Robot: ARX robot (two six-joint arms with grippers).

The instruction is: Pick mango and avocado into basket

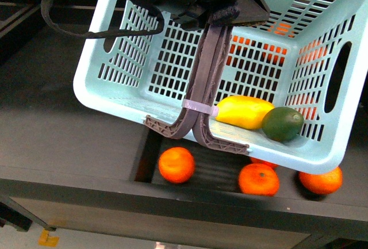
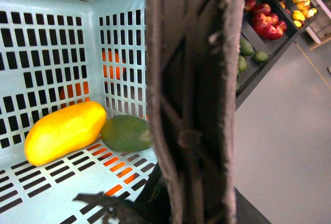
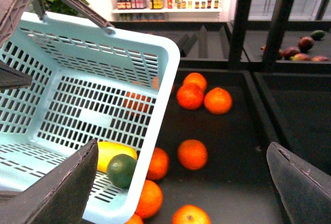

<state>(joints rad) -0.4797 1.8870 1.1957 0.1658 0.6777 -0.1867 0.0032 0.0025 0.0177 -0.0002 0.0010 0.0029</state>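
Note:
The light teal basket (image 1: 115, 108) hangs tilted above the dark produce bin, its two brown handles (image 1: 207, 76) pressed together. My left gripper (image 1: 223, 14) is shut on those handles at the top of the front view. The yellow mango (image 1: 244, 111) and the dark green avocado (image 1: 282, 123) lie side by side in the basket's low corner, touching each other; both also show in the left wrist view, the mango (image 2: 64, 132) and the avocado (image 2: 125, 133). My right gripper (image 3: 181, 190) stands open beside the basket (image 3: 155, 105), over the bin floor, holding nothing.
Several tangerines (image 3: 192, 153) lie loose on the black bin floor under and beside the basket, three at the front edge (image 1: 176, 164). Black upright posts (image 3: 239, 22) divide the bins. Shelves off to the side hold red apples (image 2: 266, 19) and green fruit (image 2: 248, 48).

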